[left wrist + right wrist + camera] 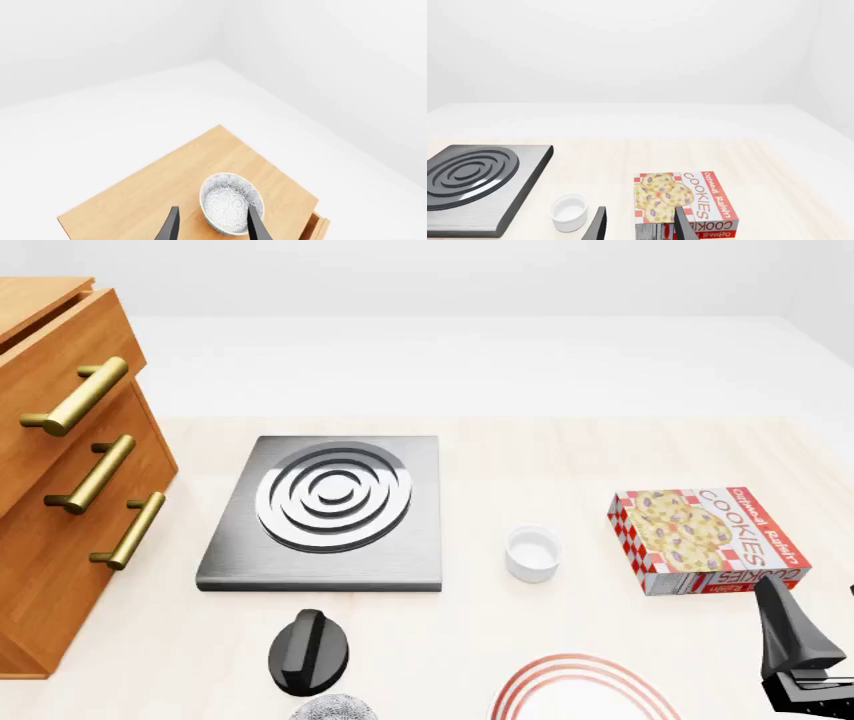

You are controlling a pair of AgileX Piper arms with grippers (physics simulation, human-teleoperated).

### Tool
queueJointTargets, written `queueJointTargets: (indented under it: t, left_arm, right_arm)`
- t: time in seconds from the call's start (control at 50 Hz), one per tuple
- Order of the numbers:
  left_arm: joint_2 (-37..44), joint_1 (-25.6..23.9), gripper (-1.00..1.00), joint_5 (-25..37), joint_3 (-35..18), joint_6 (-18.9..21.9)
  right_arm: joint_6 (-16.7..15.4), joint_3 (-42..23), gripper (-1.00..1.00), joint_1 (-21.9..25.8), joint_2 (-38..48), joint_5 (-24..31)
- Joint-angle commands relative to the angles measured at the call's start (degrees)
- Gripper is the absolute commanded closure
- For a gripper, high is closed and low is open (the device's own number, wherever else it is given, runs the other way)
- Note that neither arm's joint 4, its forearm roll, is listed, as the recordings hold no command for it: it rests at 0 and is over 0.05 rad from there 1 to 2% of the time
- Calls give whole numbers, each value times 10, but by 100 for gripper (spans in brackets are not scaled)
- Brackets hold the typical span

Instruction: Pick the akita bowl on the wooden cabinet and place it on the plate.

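Pale white round deep bowl with grey lacy speckling (231,202): sits upright on the top of the tall orange-brown wooden cabinet (153,192), nothing inside it. Left hand (212,225): fingers apart, one fingertip over the bowl's rim, not closed on it. Small white cup (533,552): empty, on the pale wooden counter (561,455) between the grey square stove (328,510) and the cookie box (705,538). White red-ringed plate (583,692): bare, at the counter's near edge. Right hand (639,226): fingers apart above the cookie box. Room walls: plain white.
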Motion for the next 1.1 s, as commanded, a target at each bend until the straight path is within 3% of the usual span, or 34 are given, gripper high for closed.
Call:
queueJointTargets:
  t: [0.02,1.1]
  left_arm:
    - [18,2,-100,-7,4,-13]
    - [59,-6,-100,-36,25,-38]
  right_arm:
    - [0,0,-100,0,0,0]
    - [0,0,-100,0,0,0]
